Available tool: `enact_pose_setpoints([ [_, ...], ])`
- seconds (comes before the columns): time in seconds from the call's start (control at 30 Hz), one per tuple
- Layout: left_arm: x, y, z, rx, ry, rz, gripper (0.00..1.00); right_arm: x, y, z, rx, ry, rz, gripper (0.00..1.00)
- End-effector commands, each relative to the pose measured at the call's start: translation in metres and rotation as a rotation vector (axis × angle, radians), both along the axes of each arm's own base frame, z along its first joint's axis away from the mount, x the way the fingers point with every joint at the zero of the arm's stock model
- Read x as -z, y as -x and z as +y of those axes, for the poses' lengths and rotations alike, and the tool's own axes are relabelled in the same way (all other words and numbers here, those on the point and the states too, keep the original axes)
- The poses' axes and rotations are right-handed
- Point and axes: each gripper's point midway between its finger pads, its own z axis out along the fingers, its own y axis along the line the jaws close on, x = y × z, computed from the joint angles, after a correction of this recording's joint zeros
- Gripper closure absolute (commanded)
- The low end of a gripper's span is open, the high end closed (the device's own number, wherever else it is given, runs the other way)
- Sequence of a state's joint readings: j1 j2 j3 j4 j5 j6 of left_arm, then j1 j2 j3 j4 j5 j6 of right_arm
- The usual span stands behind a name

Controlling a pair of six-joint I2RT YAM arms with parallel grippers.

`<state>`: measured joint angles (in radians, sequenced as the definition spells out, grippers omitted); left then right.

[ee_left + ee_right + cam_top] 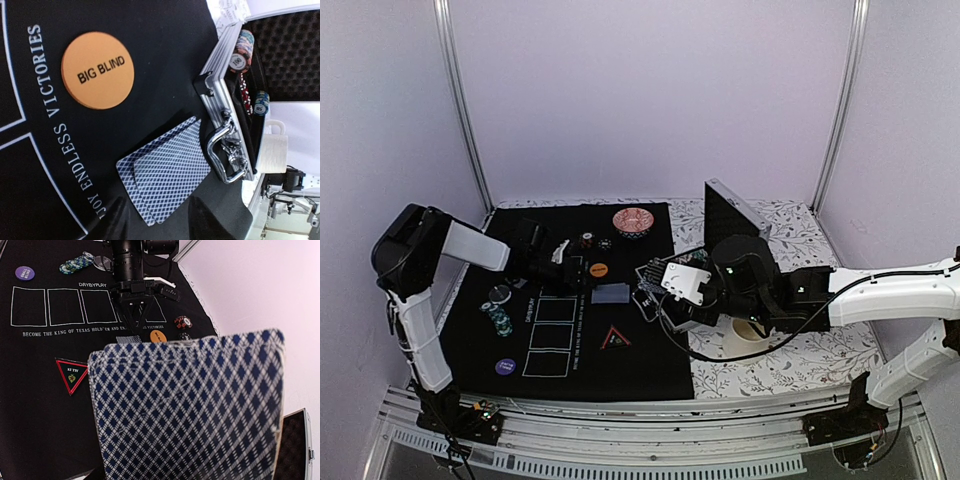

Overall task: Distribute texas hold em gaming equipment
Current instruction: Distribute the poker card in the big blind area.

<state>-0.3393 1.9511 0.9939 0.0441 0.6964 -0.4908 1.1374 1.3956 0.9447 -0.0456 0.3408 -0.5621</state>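
Left gripper [157, 212] has its fingers apart, straddling two face-down cards [167, 167] flat on the black mat [150, 50], orange Big Blind disc [97, 70] at their ten o'clock. Right gripper [653, 288] has its fingers clamped on the card deck [190, 410], over the mat's three o'clock edge.

Table [800, 360], floral-patterned top. Black mat [640, 372] covers left half; open case [732, 212] and white cup [272, 152] on the right. On mat: two cards [611, 294], orange disc [599, 269], purple disc [505, 366], red triangle marker [615, 339], chips [500, 320], bowl [633, 221].
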Motion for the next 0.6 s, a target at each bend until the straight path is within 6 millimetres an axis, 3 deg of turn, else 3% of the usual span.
enact_pose_setpoints([
  [0.0,-0.043,-0.013,0.01,-0.051,-0.049,-0.124,0.53,-0.015,-0.001,0.001,0.002,-0.039,-0.007,0.55],
  [0.17,-0.108,0.001,-0.008,-0.018,-0.05,-0.316,0.31,-0.018,-0.002,0.004,-0.004,-0.044,-0.01,0.55],
  [0.27,-0.159,0.029,-0.038,0.097,-0.01,-0.491,0.03,-0.018,-0.001,0.006,-0.009,-0.043,-0.009,0.55],
  [0.4,-0.22,0.095,-0.082,0.343,0.158,-0.668,0.02,-0.018,-0.001,0.01,-0.016,-0.043,-0.012,0.56],
  [0.47,-0.237,0.119,-0.093,0.419,0.213,-0.714,0.02,-0.019,0.0,0.012,-0.021,-0.044,-0.015,0.56],
  [0.57,-0.244,0.139,-0.102,0.474,0.236,-0.739,0.02,-0.02,0.001,0.015,-0.029,-0.05,-0.015,0.56],
])
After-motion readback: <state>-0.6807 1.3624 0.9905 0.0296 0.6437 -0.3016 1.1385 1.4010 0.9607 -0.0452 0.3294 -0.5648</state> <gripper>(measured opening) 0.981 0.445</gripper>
